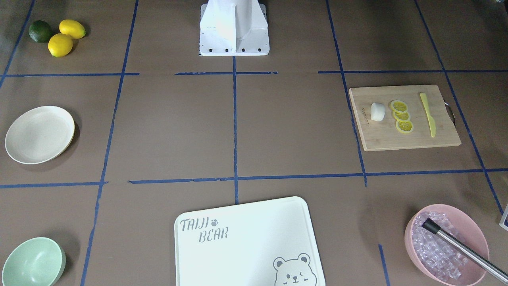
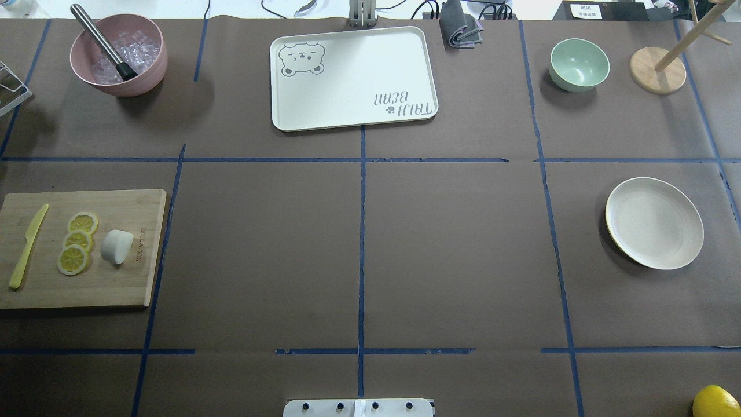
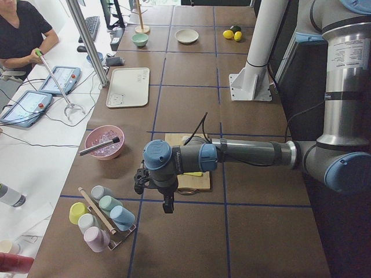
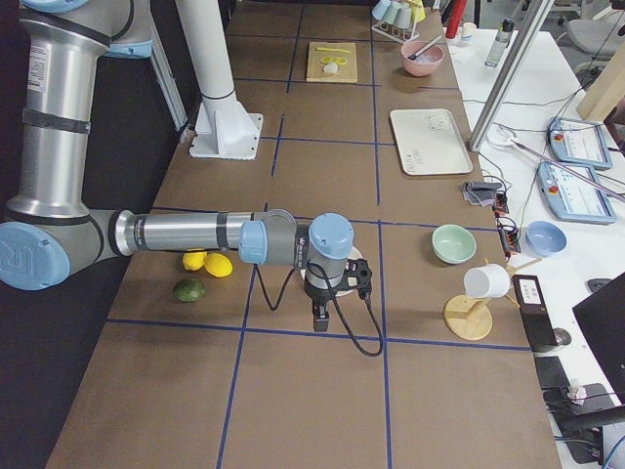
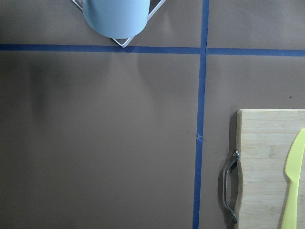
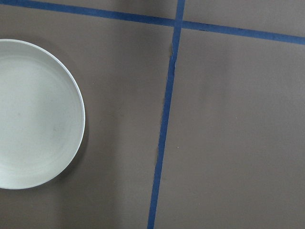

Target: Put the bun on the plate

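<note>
The bun [image 2: 116, 246] is a small white roll lying on a wooden cutting board [image 2: 124, 286] at the table's left side, beside the lemon slices [image 2: 77, 242]; it also shows as the bun [image 1: 377, 111]. The plate [image 2: 654, 223], round and cream, sits bare at the right side, seen too as the plate [image 1: 39, 134] and the plate [image 6: 33, 114]. My left gripper [image 3: 167, 205] hangs above the table just outside the board, away from the bun. My right gripper [image 4: 320, 320] hangs beside the plate. Both are open.
A yellow knife [image 2: 26, 247] lies on the board. At the far edge stand a pink bowl of ice [image 2: 118, 55], a white bear-print board [image 2: 353, 78] and a mint bowl [image 2: 579, 63]. Lemons and a lime [image 1: 57, 35] lie near the robot's right. A person [image 3: 20, 35] sits beyond the table.
</note>
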